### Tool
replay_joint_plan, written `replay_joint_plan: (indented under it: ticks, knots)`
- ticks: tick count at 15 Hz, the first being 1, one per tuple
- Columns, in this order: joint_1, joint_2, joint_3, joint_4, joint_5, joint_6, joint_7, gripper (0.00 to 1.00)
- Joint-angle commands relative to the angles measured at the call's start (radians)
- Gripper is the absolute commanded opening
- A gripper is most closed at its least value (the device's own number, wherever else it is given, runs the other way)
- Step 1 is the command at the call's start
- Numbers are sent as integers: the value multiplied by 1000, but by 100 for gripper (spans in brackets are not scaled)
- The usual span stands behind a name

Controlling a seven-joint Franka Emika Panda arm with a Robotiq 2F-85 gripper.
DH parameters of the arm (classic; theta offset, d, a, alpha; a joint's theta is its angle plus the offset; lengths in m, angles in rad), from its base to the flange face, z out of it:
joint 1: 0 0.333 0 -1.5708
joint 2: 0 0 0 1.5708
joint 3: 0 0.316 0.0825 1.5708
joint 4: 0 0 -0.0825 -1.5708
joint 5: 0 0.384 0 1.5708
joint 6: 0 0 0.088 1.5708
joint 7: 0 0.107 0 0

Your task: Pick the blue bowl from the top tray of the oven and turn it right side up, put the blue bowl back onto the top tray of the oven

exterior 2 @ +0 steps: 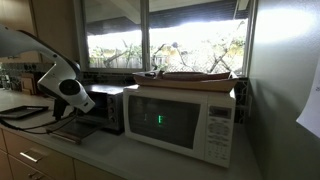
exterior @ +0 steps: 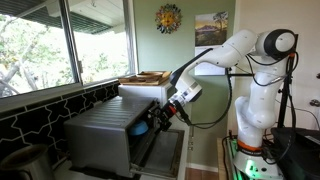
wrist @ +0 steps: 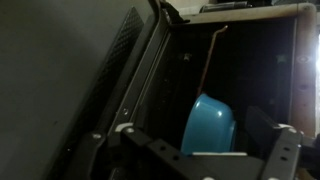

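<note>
The blue bowl point(wrist: 208, 125) is inside the dark interior of the grey-silver oven point(exterior: 100, 135). In the wrist view it appears on its side, dome to the left and rim to the right. It also shows at the oven's opening point(exterior: 140, 127). My gripper point(exterior: 160, 115) reaches into the oven's mouth just in front of the bowl. In the wrist view the gripper point(wrist: 200, 158) is open, with its dark fingers wide apart on either side of the bowl and not touching it. In an exterior view the gripper point(exterior 2: 78, 97) is at the oven point(exterior 2: 105, 108) and the bowl is hidden.
The oven door point(exterior: 160, 150) hangs open below the gripper. A white microwave point(exterior 2: 185, 122) with a wooden tray point(exterior 2: 195, 75) on top stands beside the oven. Windows run behind the counter. The oven wall point(wrist: 120, 70) is close on the left.
</note>
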Motion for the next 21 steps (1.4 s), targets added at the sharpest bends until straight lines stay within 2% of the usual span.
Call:
replay_joint_plan:
  ticks: [1,3,4,11,13,21]
  knots:
    - [-8,22,-9,9,114,-14,-82,100]
    - [-9,26,-11,12,167,-28,-100,100]
    - [-61,25,36,12,182,-44,-95,100]
    - [-108,51,72,26,232,-67,-83,100]
    - [-114,58,77,30,239,-63,-83,95]
    - [-132,69,82,38,287,-64,-91,87]
